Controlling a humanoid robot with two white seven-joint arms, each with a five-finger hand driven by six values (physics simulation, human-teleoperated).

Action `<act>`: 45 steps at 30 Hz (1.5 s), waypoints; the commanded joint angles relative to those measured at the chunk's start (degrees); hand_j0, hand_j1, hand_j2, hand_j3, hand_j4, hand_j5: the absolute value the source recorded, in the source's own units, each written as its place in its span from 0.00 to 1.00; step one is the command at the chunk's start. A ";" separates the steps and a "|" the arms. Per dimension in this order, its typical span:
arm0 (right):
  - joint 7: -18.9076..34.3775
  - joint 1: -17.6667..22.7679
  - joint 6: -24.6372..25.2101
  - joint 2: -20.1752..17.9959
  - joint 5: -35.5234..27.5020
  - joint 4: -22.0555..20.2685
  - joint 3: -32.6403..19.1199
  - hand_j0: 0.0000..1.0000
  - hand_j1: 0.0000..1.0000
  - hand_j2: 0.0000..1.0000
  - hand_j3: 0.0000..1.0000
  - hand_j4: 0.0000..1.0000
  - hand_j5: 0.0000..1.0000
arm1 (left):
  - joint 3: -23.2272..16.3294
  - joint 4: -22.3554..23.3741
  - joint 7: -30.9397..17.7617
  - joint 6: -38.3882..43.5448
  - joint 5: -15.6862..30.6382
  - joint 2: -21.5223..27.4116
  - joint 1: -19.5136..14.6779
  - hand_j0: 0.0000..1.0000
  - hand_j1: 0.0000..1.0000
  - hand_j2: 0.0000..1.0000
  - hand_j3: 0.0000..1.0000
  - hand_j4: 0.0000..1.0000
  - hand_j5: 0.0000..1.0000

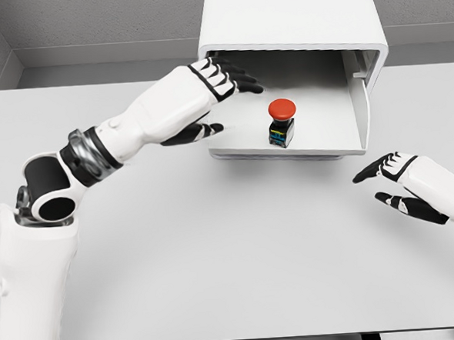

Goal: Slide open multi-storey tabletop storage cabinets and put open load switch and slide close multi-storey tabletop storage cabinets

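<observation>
Nearest to me bulked the robot's left shoulder and upper arm, rising from the lower left and reaching across the grey table (pixel 218 278) toward the white storage cabinet (pixel 291 20) at the far side. Its drawer (pixel 287 147) stood pulled out, a shallow white tray open toward us. Inside, a little right of the middle, the load switch (pixel 281 123) sat upright on the drawer floor, a dark block with a round red cap, touching neither wall.

At the drawer's left front corner was the left hand (pixel 211 101), fingers loosely spread over the rim and thumb tip over the drawer's left side, gripping nothing that I could see. Apart from the cabinet, the right hand (pixel 398 186) hovered low over the table near the right edge, fingers open and relaxed, empty.

By my reckoning the opening was done and the switch already placed. What remained was the closing: the drawer had yet to be pushed home, and the right hand looked best placed for it.
</observation>
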 commanded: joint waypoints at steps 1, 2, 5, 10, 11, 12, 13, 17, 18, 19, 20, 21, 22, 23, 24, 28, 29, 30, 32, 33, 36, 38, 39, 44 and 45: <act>-0.02 0.00 0.03 -0.07 -0.39 -0.03 -0.01 0.65 0.65 0.65 0.65 0.65 0.65 | 1.48 -0.12 0.04 0.18 5.86 3.74 0.00 0.89 0.89 0.89 0.89 0.89 0.89; -0.02 -0.62 0.03 -0.07 -0.48 -0.03 -0.01 0.65 0.65 0.65 0.65 0.65 0.65 | 2.62 -0.12 0.04 0.18 7.61 4.62 0.70 0.94 0.94 0.94 0.94 0.94 0.94; -0.11 -1.41 0.03 0.02 -0.74 -0.03 -0.01 0.65 0.65 0.65 0.65 0.65 0.65 | 7.36 -0.12 0.04 0.18 14.38 8.31 2.63 1.00 1.00 1.00 1.00 1.00 1.00; -0.11 -1.85 0.03 0.02 -1.88 -0.03 -0.01 0.65 0.65 0.65 0.65 0.65 0.65 | 18.97 0.58 0.04 0.18 18.52 11.91 9.05 1.00 1.00 1.00 1.00 1.00 1.00; -0.11 -2.02 0.03 0.02 -1.97 0.06 -0.01 0.65 0.65 0.65 0.65 0.65 0.65 | 20.29 0.76 0.04 0.18 18.52 11.91 10.28 1.00 1.00 1.00 1.00 1.00 1.00; -0.11 -2.20 0.03 0.19 -1.97 0.06 0.08 0.65 0.65 0.65 0.65 0.65 0.65 | 22.57 1.72 0.04 0.18 18.52 11.91 12.47 1.00 1.00 1.00 1.00 1.00 1.00; -0.11 -2.20 0.03 0.28 -1.88 0.06 0.08 0.65 0.65 0.65 0.65 0.65 0.65 | 23.54 2.51 0.04 0.18 18.52 12.00 13.45 1.00 1.00 1.00 1.00 1.00 1.00; -0.03 -2.90 0.03 0.37 -1.80 0.24 0.25 0.65 0.65 0.65 0.65 0.65 0.65 | 24.42 7.96 0.04 0.18 18.43 12.09 16.34 1.00 1.00 1.00 1.00 1.00 1.00; -0.11 -3.16 0.03 0.37 -1.71 0.41 0.25 0.65 0.65 0.65 0.65 0.65 0.65 | 24.42 9.19 0.04 0.18 18.52 12.00 16.96 1.00 1.00 1.00 1.00 1.00 1.00; -0.02 -3.60 0.03 0.46 -1.62 0.59 0.34 0.65 0.65 0.65 0.65 0.65 0.65 | 24.42 10.77 0.04 0.18 18.52 12.00 17.14 1.00 1.00 1.00 1.00 1.00 1.00; -0.02 -3.87 0.03 0.46 -1.53 0.68 0.34 0.65 0.65 0.65 0.65 0.65 0.65 | 24.42 11.48 0.04 0.18 18.52 12.00 17.14 1.00 1.00 1.00 1.00 1.00 1.00; -0.02 -3.87 0.03 0.46 -1.53 0.77 0.43 0.65 0.65 0.65 0.65 0.65 0.65 | 24.51 11.48 0.04 0.18 18.52 11.91 17.31 1.00 1.00 1.00 1.00 1.00 1.00; -0.02 -3.87 0.03 1.25 -1.53 0.77 0.43 0.66 0.66 0.66 0.66 0.66 0.66 | 24.51 12.00 0.04 0.18 18.52 11.82 17.31 1.00 1.00 1.00 1.00 1.00 1.00; 0.06 -4.13 0.03 2.65 -1.36 0.85 0.25 0.66 0.66 0.66 0.66 0.66 0.66 | 24.51 12.36 0.04 0.18 18.52 11.82 17.40 1.00 1.00 1.00 1.00 1.00 1.00; 0.06 -4.22 0.03 2.66 -1.36 1.03 0.25 0.66 0.66 0.66 0.66 0.66 0.66 | 24.51 12.44 0.04 0.18 18.52 11.82 17.49 1.00 1.00 1.00 1.00 1.00 1.00; 0.06 -5.01 0.03 2.83 -1.27 2.00 0.43 0.66 0.66 0.66 0.66 0.66 0.66 | 24.51 12.36 0.04 0.18 18.52 11.82 17.67 1.00 1.00 1.00 1.00 1.00 1.00; -0.02 -5.10 0.03 2.83 -1.36 2.00 0.78 0.66 0.66 0.66 0.66 0.66 0.66 | 24.51 12.36 0.04 0.18 18.52 11.82 17.67 1.00 1.00 1.00 1.00 1.00 1.00; -0.02 -5.10 0.03 2.83 -1.36 2.00 0.96 0.66 0.66 0.66 0.66 0.66 0.66 | 24.51 12.45 0.04 0.18 18.52 11.82 17.67 1.00 1.00 1.00 1.00 1.00 1.00; -0.02 -6.24 0.03 2.83 -1.36 2.52 1.92 0.66 0.66 0.66 0.66 0.66 0.66 | 24.51 12.62 0.04 0.18 18.52 11.82 17.67 1.00 1.00 1.00 1.00 1.00 1.00; -0.02 -7.29 0.03 2.83 -1.27 3.22 3.06 0.66 0.66 0.66 0.66 0.66 0.66 | 24.51 12.88 0.04 0.18 18.52 11.91 17.67 1.00 1.00 1.00 1.00 1.00 1.00; 0.06 -8.53 0.03 3.53 -1.27 4.46 4.12 0.66 0.66 0.66 0.66 0.66 0.66 | 24.51 13.32 0.04 0.18 18.52 11.91 17.67 1.00 1.00 1.00 1.00 1.00 1.00; 0.06 -8.61 0.03 3.45 -1.27 4.54 4.03 0.67 0.67 0.67 0.67 0.67 0.67 | 24.51 13.32 0.04 0.18 18.52 11.91 17.67 1.00 1.00 1.00 1.00 1.00 1.00; 0.06 -8.53 0.03 3.27 -1.27 4.46 4.03 0.67 0.67 0.67 0.67 0.67 0.67 | 24.51 13.41 0.04 0.18 18.52 11.82 17.67 1.00 1.00 1.00 1.00 1.00 1.00; -0.02 -7.73 0.03 2.74 -1.71 3.58 3.77 0.68 0.68 0.68 0.68 0.68 0.68 | 24.60 13.94 0.04 0.18 18.52 11.82 17.67 1.00 1.00 1.00 1.00 1.00 1.00; -0.02 -7.47 0.03 2.66 -1.53 2.61 3.77 0.68 0.68 0.68 0.68 0.68 0.68 | 24.60 13.94 0.04 0.18 18.52 11.82 17.67 1.00 1.00 1.00 1.00 1.00 1.00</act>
